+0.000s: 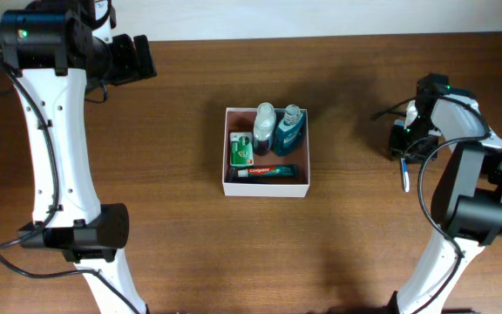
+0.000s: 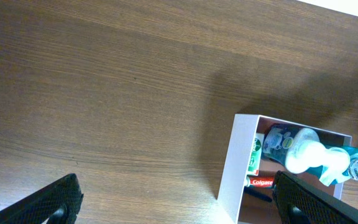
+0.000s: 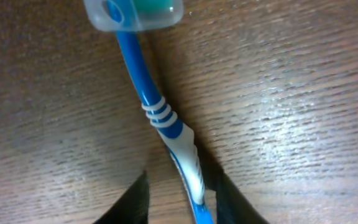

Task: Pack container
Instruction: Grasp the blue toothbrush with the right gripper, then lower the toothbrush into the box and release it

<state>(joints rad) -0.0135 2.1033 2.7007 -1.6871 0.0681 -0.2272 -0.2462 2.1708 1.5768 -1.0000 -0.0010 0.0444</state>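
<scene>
The container [image 1: 267, 189] is a square white box in the middle of the table; its white wall also shows in the left wrist view [image 2: 235, 162]. Inside it are a white-capped bottle [image 1: 264, 125], a teal bottle [image 1: 289, 133], a green box [image 1: 240, 149] and a Colgate toothpaste tube [image 1: 270, 172]. A blue and white toothbrush [image 3: 166, 124] with a clear head cap [image 3: 132, 12] lies flat on the wood at the right [image 1: 405, 179]. My right gripper [image 3: 179, 199] is low over it, its fingers straddling the handle with a gap on the left side. My left gripper [image 1: 138, 57] is open and empty, far back left.
The wooden table [image 1: 146, 218] runs to a pale wall edge at the back. The left arm's white links [image 1: 55, 148] stand along the left side, and the right arm's base [image 1: 478, 209] stands at the right front.
</scene>
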